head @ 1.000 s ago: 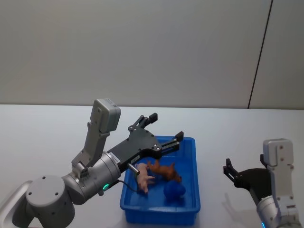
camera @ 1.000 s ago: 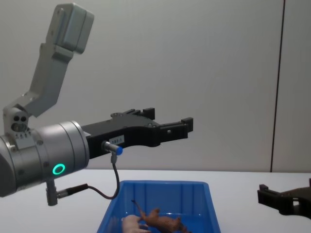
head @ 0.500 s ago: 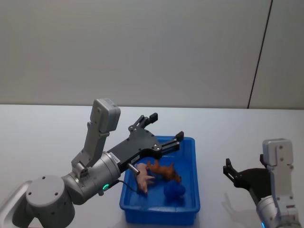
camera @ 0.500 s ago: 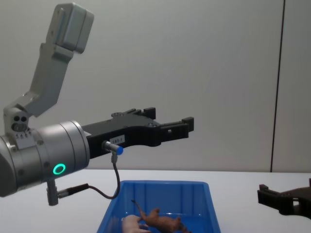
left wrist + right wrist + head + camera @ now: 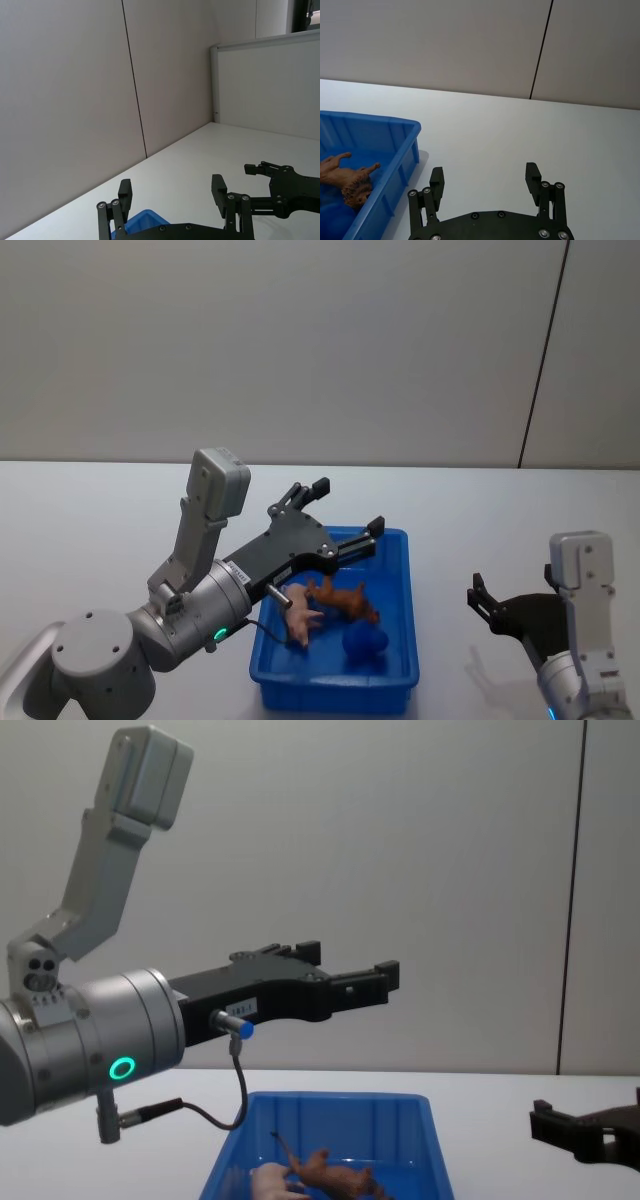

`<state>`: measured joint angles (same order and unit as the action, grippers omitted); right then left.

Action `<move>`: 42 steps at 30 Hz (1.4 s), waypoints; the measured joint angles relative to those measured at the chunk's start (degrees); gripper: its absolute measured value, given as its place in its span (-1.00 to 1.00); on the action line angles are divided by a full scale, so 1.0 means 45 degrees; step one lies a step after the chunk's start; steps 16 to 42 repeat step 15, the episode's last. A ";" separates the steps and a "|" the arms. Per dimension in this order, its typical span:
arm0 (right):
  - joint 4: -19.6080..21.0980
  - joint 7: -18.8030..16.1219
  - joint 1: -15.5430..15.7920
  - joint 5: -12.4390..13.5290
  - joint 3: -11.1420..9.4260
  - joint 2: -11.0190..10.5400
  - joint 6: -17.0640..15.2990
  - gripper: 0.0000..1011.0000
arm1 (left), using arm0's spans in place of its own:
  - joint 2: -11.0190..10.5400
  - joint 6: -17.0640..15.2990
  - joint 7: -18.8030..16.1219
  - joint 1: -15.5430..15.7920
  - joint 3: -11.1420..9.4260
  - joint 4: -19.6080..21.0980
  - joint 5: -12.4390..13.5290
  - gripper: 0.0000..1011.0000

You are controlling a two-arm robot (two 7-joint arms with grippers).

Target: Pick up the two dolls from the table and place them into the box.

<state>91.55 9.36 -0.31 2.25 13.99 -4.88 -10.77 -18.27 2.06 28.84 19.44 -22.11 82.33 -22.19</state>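
Left tool point(image 5: 346, 508): fingers spread, empty, raised above the far end of the box point(image 5: 402, 640). Pink doll point(image 5: 299, 612) and brown doll point(image 5: 345, 599) lie touching inside the box, blue ball point(image 5: 366, 642) beside them. Right tool point(image 5: 480, 600): fingers spread, empty, low over the table point(image 5: 90, 510), right of the box.

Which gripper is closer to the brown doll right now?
Left. The left gripper hangs open above the box, over the brown doll; the right gripper sits open beside the box.
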 joint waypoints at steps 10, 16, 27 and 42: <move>0.0000 0.0000 0.0000 0.0000 0.0000 0.0001 0.0001 0.98 | 0.0000 0.0001 0.0006 0.0000 0.0001 -0.0001 0.0000 0.98; 0.0000 0.0001 0.0000 0.0000 0.0000 0.0001 0.0001 0.98 | 0.0000 0.0001 0.0006 0.0000 0.0000 -0.0001 0.0001 0.98; 0.0000 0.0001 0.0000 0.0000 0.0000 0.0001 0.0001 0.98 | 0.0000 0.0001 0.0006 0.0000 0.0000 -0.0001 0.0001 0.98; 0.0000 0.0001 0.0000 0.0000 0.0000 0.0001 0.0001 0.98 | 0.0000 0.0001 0.0006 0.0000 0.0000 -0.0001 0.0001 0.98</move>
